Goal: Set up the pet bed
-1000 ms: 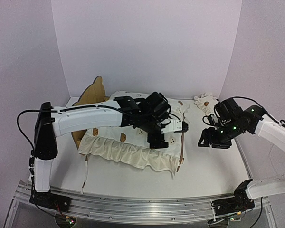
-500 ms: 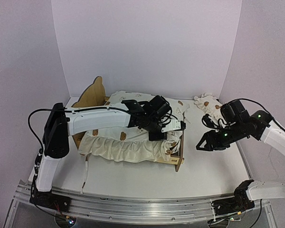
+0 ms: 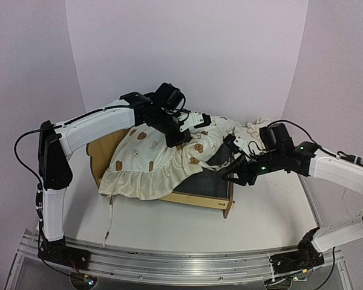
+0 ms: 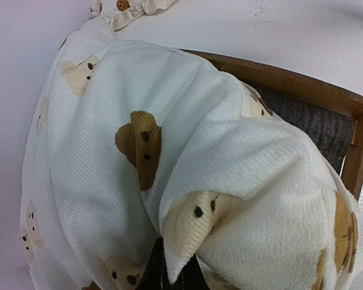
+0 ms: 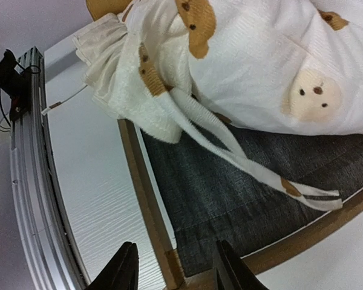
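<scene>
Looking through the top camera, I see the bed (image 3: pixel 201 202) on the table (image 3: pixel 260 220), about the middle and a little to the left, with its long side toward the arms. The cushion (image 3: pixel 148 158) covers its left part and hangs over the front rail, and the grey base (image 3: pixel 209 181) is bare at the right end. The left gripper (image 3: pixel 180 129) is clenched on the upper right part of the cushion and holds it above the bed. The right gripper (image 3: pixel 233 175) is raised above the bed's right end, near the middle; from this view I cannot tell how its jaws stand. The pillow (image 3: pixel 256 129) lies behind the bed's right end, near the back wall. On the left wrist camera the cushion (image 4: pixel 169 151) fills almost everything, and a fold of it is pinched in the left gripper (image 4: pixel 169 279) at the bottom edge; the bed's wooden rail (image 4: pixel 290 78) shows behind it at the right. On the right wrist camera the right gripper (image 5: pixel 175 272) is released: its fingers (image 5: pixel 124 272) stand apart, one on each side of the rail (image 5: pixel 148 199) near a corner, with a gap on both sides. The cushion's strings (image 5: pixel 230 145) lie on the base (image 5: pixel 242 199).
</scene>
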Tool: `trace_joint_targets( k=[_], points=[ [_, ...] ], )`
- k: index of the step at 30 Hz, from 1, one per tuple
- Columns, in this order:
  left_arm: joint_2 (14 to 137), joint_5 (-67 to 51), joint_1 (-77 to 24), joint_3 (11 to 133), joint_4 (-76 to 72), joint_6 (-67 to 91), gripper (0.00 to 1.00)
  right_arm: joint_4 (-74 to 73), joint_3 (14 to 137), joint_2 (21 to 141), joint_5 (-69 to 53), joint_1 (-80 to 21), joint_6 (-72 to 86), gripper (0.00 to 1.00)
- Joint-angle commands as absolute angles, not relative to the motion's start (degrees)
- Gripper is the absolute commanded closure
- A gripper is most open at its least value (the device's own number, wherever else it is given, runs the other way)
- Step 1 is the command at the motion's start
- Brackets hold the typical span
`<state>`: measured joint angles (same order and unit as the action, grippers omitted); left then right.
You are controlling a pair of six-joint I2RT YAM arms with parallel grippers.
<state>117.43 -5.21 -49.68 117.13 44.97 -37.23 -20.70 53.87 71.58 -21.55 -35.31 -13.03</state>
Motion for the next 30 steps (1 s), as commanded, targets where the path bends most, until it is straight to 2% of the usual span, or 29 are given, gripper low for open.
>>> trace_joint_targets(
  k=[1, 7, 14, 21, 24, 30],
  points=[
    [114.83, -7.12, -49.57, 119.89, 47.27, -36.74, 1.00, -13.77, 58.60, 78.92, -23.85, -35.60, -22.61, 0.57],
    [114.95, -7.63, -48.55, 120.14, 46.92, -36.64, 1.00, -7.14, 59.92, 85.91, -15.76, -35.60, -22.47, 0.63],
    [115.24, -7.95, -48.03, 120.78, 46.61, -36.62, 1.00, -6.15, 60.71, 91.18, -12.71, -35.60, -26.77, 0.68],
    [115.04, -8.47, -47.51, 120.63, 46.07, -36.01, 1.00, -6.06, 62.13, 94.19, -8.47, -35.42, -26.37, 0.88],
    [114.94, -8.69, -47.12, 120.88, 45.95, -35.65, 1.00, -5.93, 62.11, 94.33, -6.08, -35.42, -25.59, 0.99],
    [114.54, -9.06, -46.18, 120.67, 46.10, -35.08, 1.00, -7.66, 61.39, 88.31, -8.17, -35.45, -21.69, 1.00]
  ],
)
